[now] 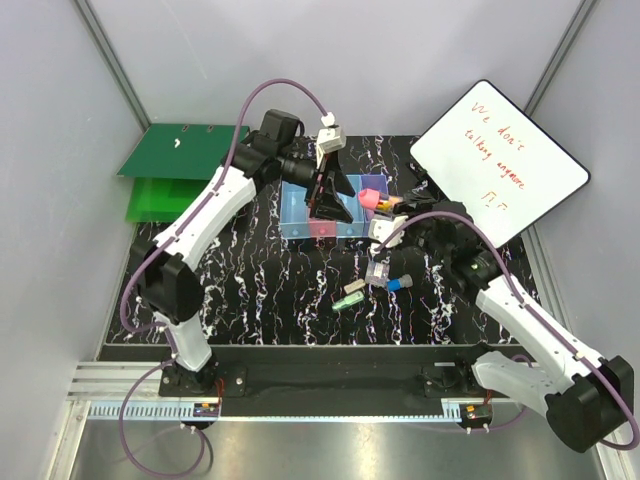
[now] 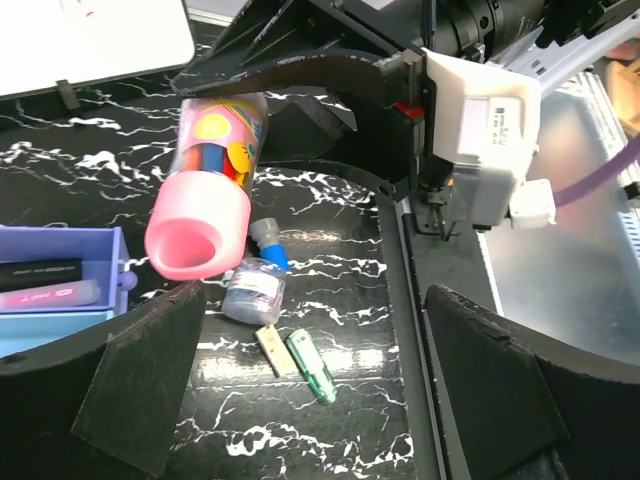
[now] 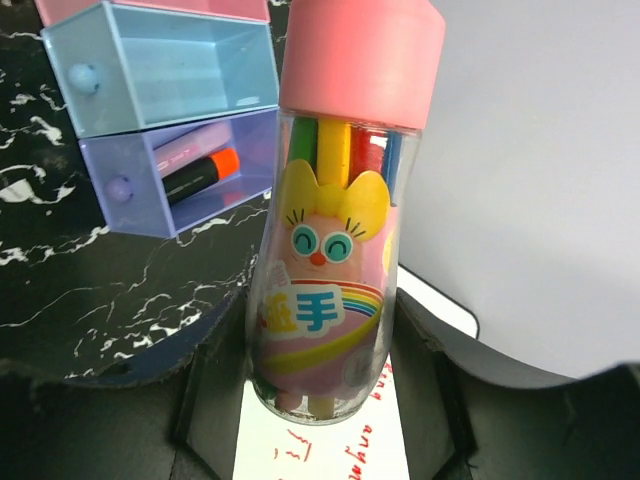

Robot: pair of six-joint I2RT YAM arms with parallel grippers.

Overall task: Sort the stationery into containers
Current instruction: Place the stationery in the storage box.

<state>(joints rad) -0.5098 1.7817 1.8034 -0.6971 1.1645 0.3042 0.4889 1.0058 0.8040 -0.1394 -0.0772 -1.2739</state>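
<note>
**Top view:** containers (image 1: 292,215) sat at 12 o'clock on the table (image 1: 250,300). left gripper (image 1: 328,200) hung right over the row, jaw gap unreadable from here. right gripper (image 1: 388,218) reached in from 4 o'clock with the pink-capped tube (image 1: 370,198) at the row's 3 o'clock end. Loose stationery lay on the table at 5 o'clock from the row: clear piece (image 1: 377,272), blue piece (image 1: 400,283), beige piece (image 1: 353,287), green piece (image 1: 347,301). Whiteboard (image 1: 500,165) at 2 o'clock, green binders (image 1: 170,175) at 10.

**Left wrist:** the left gripper's jaws stood wide apart with nothing between them. The tube hung tilted, cap toward the lens, at 2 o'clock of the purple bin (image 2: 60,300) and off the table. The four loose pieces were bunched at 5 o'clock of the cap.

**Right wrist:** the right gripper's fingers (image 3: 120,420) were clamped on the tube's lower end, cap at 12 o'clock. Coloured sticks showed through its clear body. Pink bin (image 3: 150,8), blue bin (image 3: 75,105) and the purple bin were stacked toward 10 o'clock. The purple bin held an orange-tipped marker (image 3: 200,170) and a pale pink piece (image 3: 190,145).
</note>
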